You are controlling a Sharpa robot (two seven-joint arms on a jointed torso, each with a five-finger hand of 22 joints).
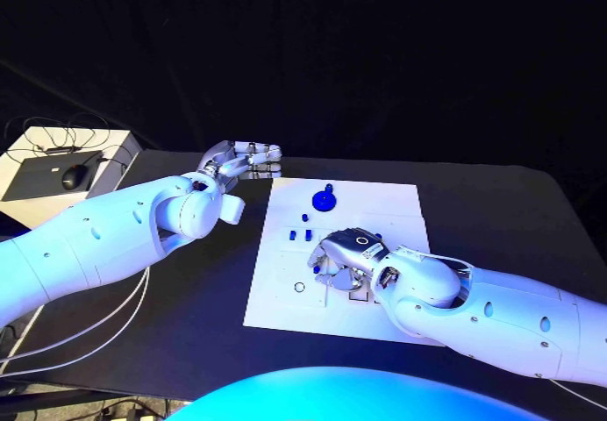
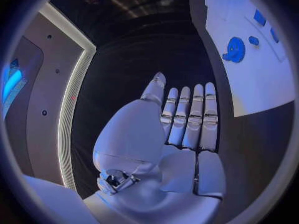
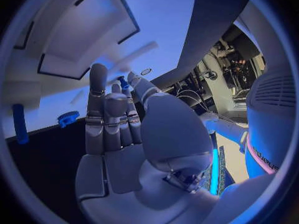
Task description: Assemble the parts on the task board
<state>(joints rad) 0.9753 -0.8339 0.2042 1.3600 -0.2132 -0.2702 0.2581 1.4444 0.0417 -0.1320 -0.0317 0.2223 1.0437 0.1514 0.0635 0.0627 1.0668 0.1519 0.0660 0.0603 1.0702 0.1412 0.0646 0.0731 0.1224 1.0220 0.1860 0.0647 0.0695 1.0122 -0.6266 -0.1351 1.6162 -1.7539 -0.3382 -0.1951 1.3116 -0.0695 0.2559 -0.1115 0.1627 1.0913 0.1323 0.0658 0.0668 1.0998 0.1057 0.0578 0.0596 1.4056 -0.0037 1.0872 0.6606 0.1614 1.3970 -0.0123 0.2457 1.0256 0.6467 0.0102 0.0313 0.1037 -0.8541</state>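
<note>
Table [image 1: 506,210] is a matt black top, no shine on it at all. The task board [image 1: 380,197] looks like flat white plastic or card, smooth and matt; I can't tell which. The blue parts [image 1: 324,200] look like smooth plastic with a slight gloss. Both arms have glossy white plastic shells, and the left hand [image 1: 243,160] and right hand [image 1: 344,259] look like satin silver metal, smooth.

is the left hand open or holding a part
Open. In the left wrist view the left hand has its fingers stretched out straight with nothing in them, hovering over bare black table beside the task board.
</note>
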